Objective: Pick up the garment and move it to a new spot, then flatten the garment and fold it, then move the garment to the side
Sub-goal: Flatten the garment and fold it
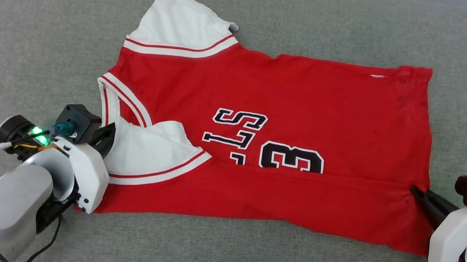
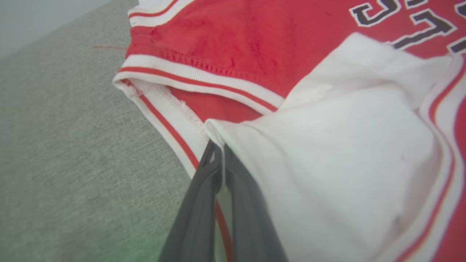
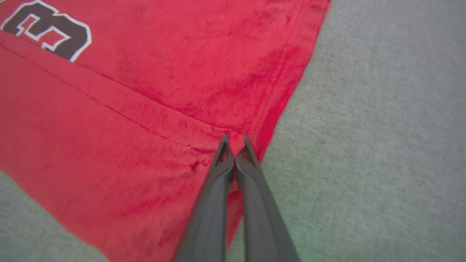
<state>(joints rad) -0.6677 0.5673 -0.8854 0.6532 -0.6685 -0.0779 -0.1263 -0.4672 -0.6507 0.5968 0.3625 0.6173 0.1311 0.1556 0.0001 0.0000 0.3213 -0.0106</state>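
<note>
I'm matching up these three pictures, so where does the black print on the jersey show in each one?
Head view: black print mid-picture, slightly below centre.
Left wrist view: top right corner, past the white sleeve.
Right wrist view: top left corner.
Shared landmark: the grey surface around the red jersey.

The garment (image 1: 315, 97) is soft matt knit cloth, the red body faintly napped, the white sleeves (image 1: 180, 22) smoother (the striped trim (image 2: 204, 78) is ribbed), the black print (image 1: 290, 159) flat and slick. The grey surface (image 1: 19, 19) is coarse woven fabric, matt. The fingers (image 3: 209, 211) of the right gripper (image 3: 236, 145) are smooth, dull dark plastic; the shell (image 1: 86, 173) behind the left gripper (image 1: 108, 134) is glossy white plastic.
</note>
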